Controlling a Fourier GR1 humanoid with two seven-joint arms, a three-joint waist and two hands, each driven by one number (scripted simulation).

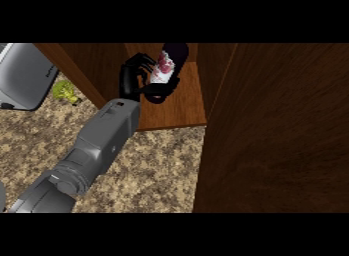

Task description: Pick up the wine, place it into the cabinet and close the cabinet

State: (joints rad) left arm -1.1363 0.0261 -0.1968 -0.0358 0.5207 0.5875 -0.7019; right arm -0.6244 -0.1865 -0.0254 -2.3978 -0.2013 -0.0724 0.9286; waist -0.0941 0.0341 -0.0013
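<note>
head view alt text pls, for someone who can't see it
A black robot hand curls round a dark wine bottle with a red-and-white label, holding it inside an open wooden cabinet. The cabinet door fills the right; a toaster sits at left on the speckled counter.

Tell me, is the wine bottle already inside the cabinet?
Yes. The wine bottle is above the cabinet floor, past its front edge, held by the left robot hand.

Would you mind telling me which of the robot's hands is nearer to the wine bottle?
Left. The left hand is curled round the wine bottle inside the cabinet; the right hand is out of view.
</note>
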